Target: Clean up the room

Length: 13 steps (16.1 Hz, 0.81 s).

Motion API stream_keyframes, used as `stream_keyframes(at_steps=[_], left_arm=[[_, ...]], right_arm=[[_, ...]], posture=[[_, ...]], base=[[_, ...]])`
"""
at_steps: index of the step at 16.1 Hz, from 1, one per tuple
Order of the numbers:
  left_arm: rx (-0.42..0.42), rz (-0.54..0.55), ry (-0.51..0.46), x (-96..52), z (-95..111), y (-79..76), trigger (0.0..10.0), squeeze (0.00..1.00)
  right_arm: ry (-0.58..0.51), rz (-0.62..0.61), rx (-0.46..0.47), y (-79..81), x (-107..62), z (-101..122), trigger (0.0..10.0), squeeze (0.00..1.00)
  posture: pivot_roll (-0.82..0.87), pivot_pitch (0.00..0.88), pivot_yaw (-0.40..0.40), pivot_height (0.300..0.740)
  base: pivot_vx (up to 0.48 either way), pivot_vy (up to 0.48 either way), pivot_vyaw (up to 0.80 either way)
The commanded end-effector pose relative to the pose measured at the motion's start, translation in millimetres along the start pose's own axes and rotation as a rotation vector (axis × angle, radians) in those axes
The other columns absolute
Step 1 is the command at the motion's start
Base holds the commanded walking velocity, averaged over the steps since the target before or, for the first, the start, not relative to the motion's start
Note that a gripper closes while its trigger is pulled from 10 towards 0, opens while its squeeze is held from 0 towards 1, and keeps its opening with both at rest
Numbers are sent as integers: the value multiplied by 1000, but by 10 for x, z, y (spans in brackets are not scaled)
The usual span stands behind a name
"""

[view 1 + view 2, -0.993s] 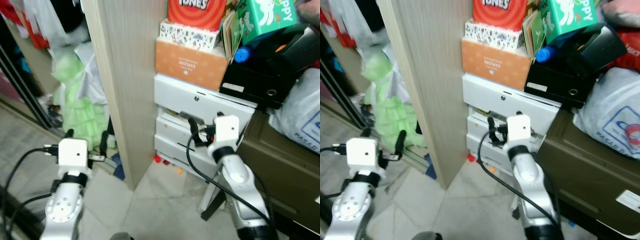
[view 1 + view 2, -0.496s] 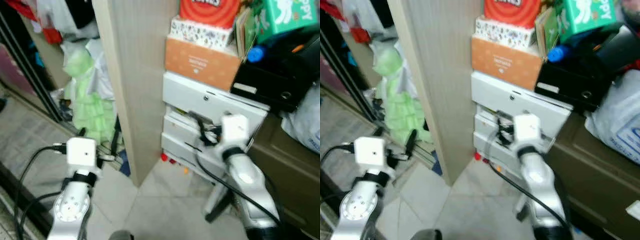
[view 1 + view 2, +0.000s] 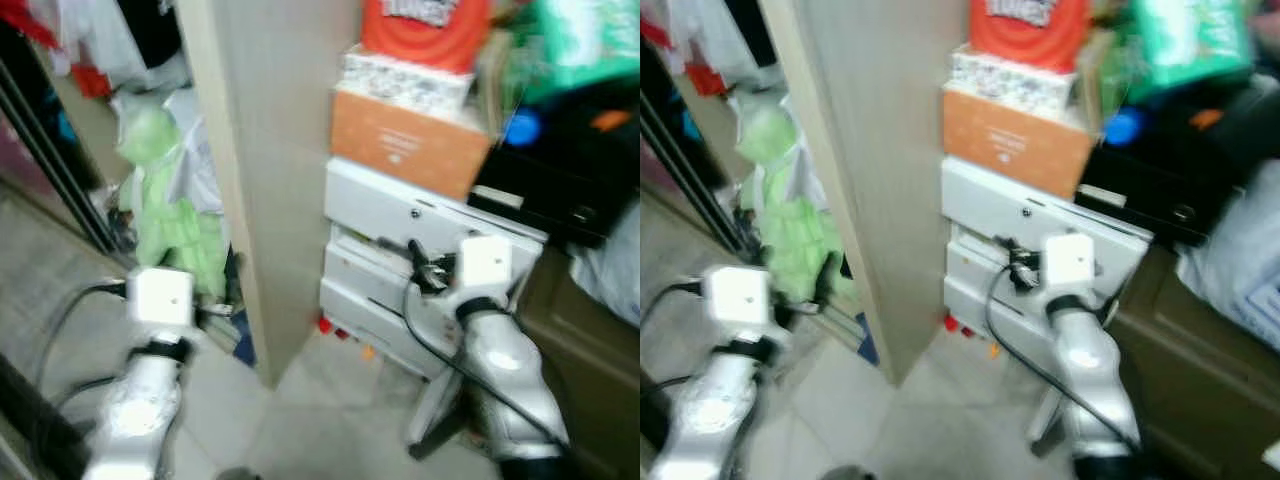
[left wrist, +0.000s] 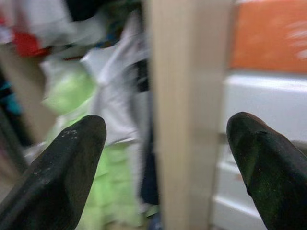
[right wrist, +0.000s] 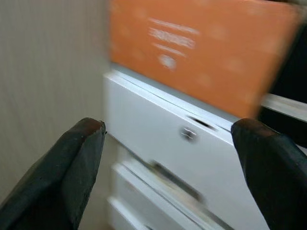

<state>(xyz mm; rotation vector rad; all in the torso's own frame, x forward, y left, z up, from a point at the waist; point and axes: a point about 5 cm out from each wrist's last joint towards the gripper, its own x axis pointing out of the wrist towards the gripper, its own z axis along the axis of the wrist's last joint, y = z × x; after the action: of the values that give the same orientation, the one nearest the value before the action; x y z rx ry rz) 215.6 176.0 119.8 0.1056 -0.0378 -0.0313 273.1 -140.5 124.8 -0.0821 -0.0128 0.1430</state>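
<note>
Blurred view: white drawer unit point(image 3: 400, 260) beside a wood panel point(image 3: 270, 150), stacked with an orange box point(image 3: 410, 145), a patterned box point(image 3: 405, 82) and a red box point(image 3: 425, 25), with a black case point(image 3: 570, 170) and blue cap point(image 3: 522, 128) alongside. Right gripper point(image 5: 168, 158) spread wide, empty, near the top drawer front. Left gripper point(image 4: 163, 153) spread wide too, facing the panel's edge, green cloth point(image 3: 170, 210) heaped in the closet beyond.

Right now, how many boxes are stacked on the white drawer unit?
3: orange box on the drawer unit, patterned box on it, red box on top. Others may be hidden.
</note>
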Motion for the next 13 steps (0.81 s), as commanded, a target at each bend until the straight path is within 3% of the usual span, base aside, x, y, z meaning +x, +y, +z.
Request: stream_keyframes(at_steps=[1, 6, 13], left_arm=[[-8, -17, -10, 24, 24, -62, 10000, 0], [6, 65, 39, -229, -50, 35, 10000, 0], [33, 79, 44, -277, -45, 49, 10000, 0]], right_arm=[[-2, -27, -13, -97, -52, 12, 10000, 0], [49, -56, -58, -219, -323, -33, 10000, 0], [67, -62, -77, -254, -363, -50, 10000, 0]], posture=[[-57, 0, -54, 740], [-49, 0, -57, 740], [-50, 0, -50, 740]], base=[[259, 0, 0], [0, 0, 0], [0, 0, 800]])
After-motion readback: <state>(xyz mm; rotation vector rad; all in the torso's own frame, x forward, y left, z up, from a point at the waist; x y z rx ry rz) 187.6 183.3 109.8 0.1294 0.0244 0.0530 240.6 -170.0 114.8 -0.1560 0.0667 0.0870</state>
